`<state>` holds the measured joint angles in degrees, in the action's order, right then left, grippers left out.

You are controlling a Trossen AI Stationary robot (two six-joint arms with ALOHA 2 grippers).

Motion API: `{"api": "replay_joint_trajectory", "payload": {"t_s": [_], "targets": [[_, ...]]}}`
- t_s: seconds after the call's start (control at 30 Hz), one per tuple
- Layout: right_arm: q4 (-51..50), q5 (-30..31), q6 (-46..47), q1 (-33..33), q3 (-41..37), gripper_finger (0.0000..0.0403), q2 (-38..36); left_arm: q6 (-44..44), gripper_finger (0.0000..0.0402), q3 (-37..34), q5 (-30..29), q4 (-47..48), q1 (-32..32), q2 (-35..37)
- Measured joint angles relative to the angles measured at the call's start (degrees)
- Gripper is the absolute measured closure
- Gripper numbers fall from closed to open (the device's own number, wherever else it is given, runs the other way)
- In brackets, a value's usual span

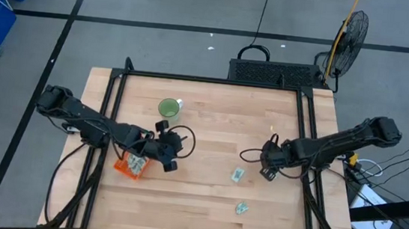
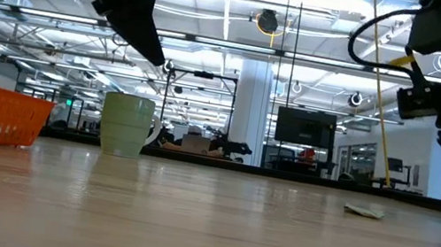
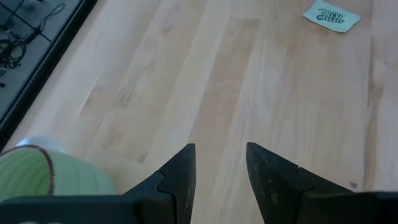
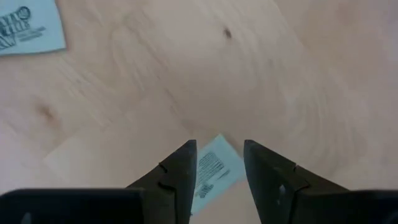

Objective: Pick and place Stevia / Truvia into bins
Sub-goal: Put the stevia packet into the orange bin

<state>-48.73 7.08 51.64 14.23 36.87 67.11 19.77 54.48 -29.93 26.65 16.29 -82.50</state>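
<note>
High view shows a smooth pale wooden worktop (image 1: 210,130) with two flat white-and-green paper packets (image 1: 238,175) lying apart from the small orange plastic bin (image 1: 129,166) (more packets inside). Beside the bin, the left hand (image 1: 168,160) has its two dark pointy fingers parted around nothing. The right hand (image 4: 217,168) hangs open over another flat packet (image 4: 208,171). A round green cup (image 1: 169,109) stands nearby.
</note>
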Motion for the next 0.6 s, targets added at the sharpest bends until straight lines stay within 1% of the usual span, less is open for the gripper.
{"api": "replay_joint_trajectory", "payload": {"t_s": [0.07,0.17,0.27,0.4,0.47,0.53,0.6], "targets": [[0.6,-1.2,2.1,0.4,-1.4,0.0277,0.0,0.8,0.0254,0.0,0.1,0.3,0.1,0.0],[2.1,-1.4,5.2,0.9,-5.1,0.0277,0.0,1.2,0.0254,0.0,0.1,0.4,0.3,0.0],[6.1,-1.3,7.3,0.9,-8.1,0.0277,-0.2,1.1,0.0254,0.0,0.1,0.4,0.3,0.0],[9.7,-1.0,6.4,0.9,-10.3,0.0277,-0.3,1.1,0.0254,0.0,0.1,0.6,0.3,0.0],[9.8,-0.9,6.3,0.9,-10.6,0.0279,-0.2,1.1,0.0254,0.0,0.1,0.6,0.3,0.0],[9.6,-1.0,6.6,0.9,-11.0,0.0287,-0.2,1.2,0.0254,0.0,0.1,0.6,0.3,0.0],[9.9,-1.0,6.9,0.9,-11.1,0.0306,-0.2,1.4,0.0254,0.0,0.1,0.6,0.3,0.0]]}}
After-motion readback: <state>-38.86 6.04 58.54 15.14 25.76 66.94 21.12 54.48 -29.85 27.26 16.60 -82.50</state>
